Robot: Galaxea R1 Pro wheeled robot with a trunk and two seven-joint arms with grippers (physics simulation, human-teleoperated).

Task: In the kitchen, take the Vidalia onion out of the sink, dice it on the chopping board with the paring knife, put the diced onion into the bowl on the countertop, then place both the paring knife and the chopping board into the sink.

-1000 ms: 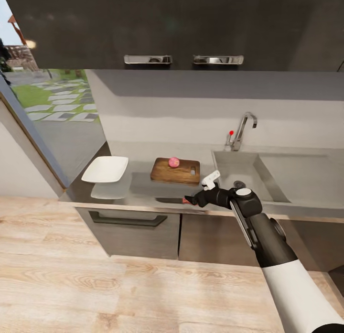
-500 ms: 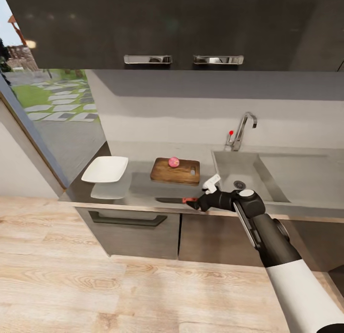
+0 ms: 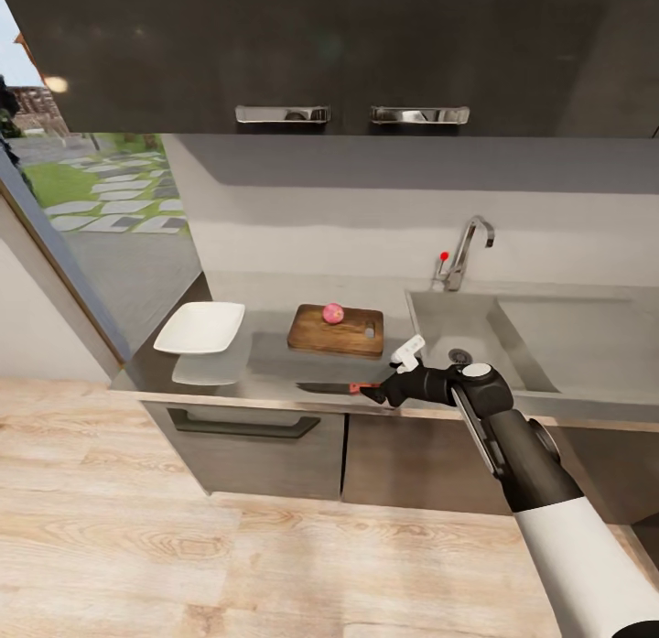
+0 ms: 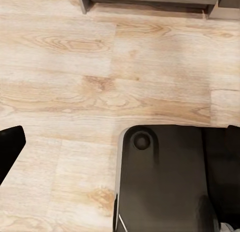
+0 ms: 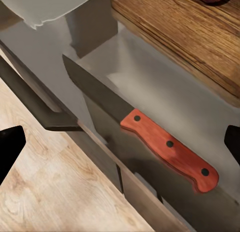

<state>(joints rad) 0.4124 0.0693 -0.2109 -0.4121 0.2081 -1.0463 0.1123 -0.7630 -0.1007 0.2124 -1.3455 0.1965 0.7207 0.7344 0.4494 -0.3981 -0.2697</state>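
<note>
One long glossy grey countertop (image 3: 275,368) carries everything here, and the chopping board (image 3: 335,331) in its middle serves as the marker. Left of the board, apart from it, sits the white bowl (image 3: 199,327) near the counter's end by the window. On the board itself, toward its far edge, rests the Vidalia onion (image 3: 333,313), whole and pinkish-red. In front of the board, close to the counter's front edge, the paring knife (image 3: 334,387) lies flat, blade pointing toward the bowl's side and red-orange handle toward the sink's side. At that handle end hovers the right gripper (image 3: 380,389); in the right wrist view its two dark fingertips (image 5: 10,144) stand wide apart on either side of the knife (image 5: 142,129), released and grasping nothing. Right of the board lies the sink (image 3: 476,331), its chrome tap (image 3: 464,249) behind it. The left gripper's state I cannot tell; its wrist view looks down on the wooden floor (image 4: 75,67).
</note>
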